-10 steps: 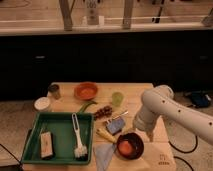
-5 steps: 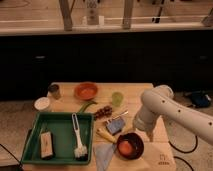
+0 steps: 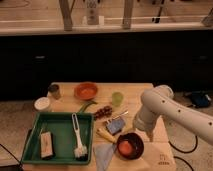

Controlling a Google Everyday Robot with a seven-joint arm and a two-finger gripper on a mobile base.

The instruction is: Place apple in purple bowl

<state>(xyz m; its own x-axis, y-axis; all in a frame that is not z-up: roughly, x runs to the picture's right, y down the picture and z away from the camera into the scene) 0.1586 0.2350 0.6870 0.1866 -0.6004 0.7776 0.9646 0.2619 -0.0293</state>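
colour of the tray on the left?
Green: the rectangular plastic tray, in the camera view. The gripper sits beside the dark purple bowl.

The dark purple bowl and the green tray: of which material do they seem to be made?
The dark purple round bowl, which holds the orange-red apple, looks like smooth plastic or glazed ceramic; its rim shows a faint sheen, so I cannot decide. The green rectangular tray looks like matte moulded plastic, with an even colour and rounded raised walls. The gripper is at the bowl's right edge.

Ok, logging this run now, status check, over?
Gripper just right of the purple bowl. Apple sits inside the bowl. Blue cloth touches bowl's left rim; nothing blocking.
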